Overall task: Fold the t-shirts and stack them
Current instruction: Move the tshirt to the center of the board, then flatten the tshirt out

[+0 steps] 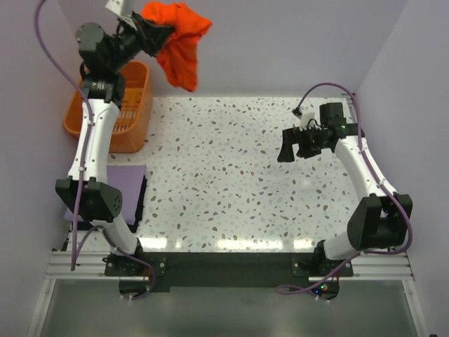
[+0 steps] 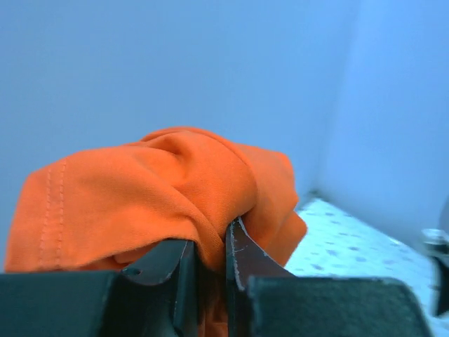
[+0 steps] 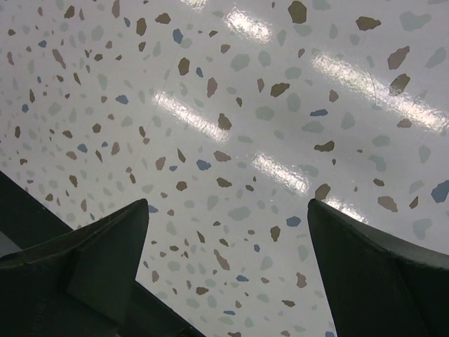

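Progress is early: we see the left tool [image 1: 144, 29] clamped on the crumpled orange-red cloth t-shirt [image 1: 181, 42], aloft at far left. The flat pale lavender cloth t-shirt [image 1: 125, 181] lies near left. The right tool [image 1: 287, 151] gapes empty. Folding and stacking remain.

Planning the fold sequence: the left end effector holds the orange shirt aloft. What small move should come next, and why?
Probably lower the orange t-shirt onto the speckled table. The left end effector pinches it bunched in mid-air, so it can't be folded until laid flat; the right end effector hovers open.
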`<control>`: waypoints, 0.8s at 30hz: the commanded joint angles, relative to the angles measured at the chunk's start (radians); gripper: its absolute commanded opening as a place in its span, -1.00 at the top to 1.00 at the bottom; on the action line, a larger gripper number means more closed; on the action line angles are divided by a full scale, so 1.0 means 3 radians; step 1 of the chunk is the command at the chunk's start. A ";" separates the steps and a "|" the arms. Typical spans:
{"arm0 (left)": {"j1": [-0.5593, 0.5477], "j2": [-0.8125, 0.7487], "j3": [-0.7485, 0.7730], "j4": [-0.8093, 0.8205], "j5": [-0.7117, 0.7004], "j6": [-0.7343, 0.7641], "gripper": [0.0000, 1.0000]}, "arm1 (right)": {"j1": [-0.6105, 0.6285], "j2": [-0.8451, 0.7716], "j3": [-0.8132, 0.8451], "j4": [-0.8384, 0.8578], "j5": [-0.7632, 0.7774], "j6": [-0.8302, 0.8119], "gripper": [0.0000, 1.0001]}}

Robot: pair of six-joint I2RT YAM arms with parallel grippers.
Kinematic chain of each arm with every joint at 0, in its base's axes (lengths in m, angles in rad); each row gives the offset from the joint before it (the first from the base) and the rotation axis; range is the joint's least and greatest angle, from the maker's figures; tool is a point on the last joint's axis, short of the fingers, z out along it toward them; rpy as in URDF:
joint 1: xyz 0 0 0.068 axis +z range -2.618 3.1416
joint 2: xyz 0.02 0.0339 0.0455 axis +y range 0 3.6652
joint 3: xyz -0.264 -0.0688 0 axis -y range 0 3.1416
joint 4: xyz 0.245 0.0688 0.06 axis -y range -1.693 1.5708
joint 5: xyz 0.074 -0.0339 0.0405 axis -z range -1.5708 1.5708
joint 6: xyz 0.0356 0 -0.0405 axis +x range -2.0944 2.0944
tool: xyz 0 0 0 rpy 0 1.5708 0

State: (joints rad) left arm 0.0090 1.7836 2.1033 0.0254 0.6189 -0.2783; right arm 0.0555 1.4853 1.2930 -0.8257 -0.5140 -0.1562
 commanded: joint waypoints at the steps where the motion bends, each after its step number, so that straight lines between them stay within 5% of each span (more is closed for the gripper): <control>1: -0.0239 -0.0309 -0.0534 0.0303 0.0579 -0.0559 0.60 | -0.0011 -0.0119 0.0194 0.0048 0.0077 0.0015 -0.97; 2: -0.0240 -0.0386 -0.0735 0.0527 0.0854 -0.0672 -0.16 | -0.0011 -0.0119 0.0220 0.0022 0.0123 -0.0006 -0.97; 3: -0.0234 -0.0458 -0.0914 0.0483 0.0897 -0.0723 -0.62 | -0.0011 -0.0114 0.0241 -0.0044 0.0159 -0.0046 -0.97; 4: -0.0209 -0.0575 -0.1199 0.0351 0.0897 -0.0567 -0.95 | -0.0016 -0.0114 0.0276 -0.0070 0.0235 -0.0067 -0.97; 5: -0.0178 -0.0622 -0.1319 -0.0019 0.0872 -0.0419 -1.00 | -0.0011 -0.0129 0.0287 -0.0106 0.0261 -0.0098 -0.97; 12: 0.0211 -0.0847 -0.2434 -0.0685 0.0902 0.0235 -1.00 | -0.0021 -0.0196 0.0134 -0.0254 0.0542 -0.0420 -0.97; 17: -0.0453 -0.0684 -0.2537 -0.1591 0.0688 0.1423 -0.90 | -0.0027 0.0162 0.0113 -0.0300 0.0864 -0.0599 -0.97; 20: -0.0786 -0.0556 -0.2705 -0.1634 0.0387 0.1551 -0.63 | -0.0032 0.0468 0.0189 -0.0245 0.1125 -0.0625 -0.97; 24: -0.1169 -0.0403 -0.2915 -0.1470 0.0233 0.1347 -0.40 | -0.0027 0.0887 0.0449 -0.0097 0.1360 -0.0528 -0.73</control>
State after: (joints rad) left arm -0.3016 1.6318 1.2629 -0.3950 0.7521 0.0875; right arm 0.0509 1.6825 1.3506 -0.8928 -0.2058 -0.3161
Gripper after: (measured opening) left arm 0.715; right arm 0.908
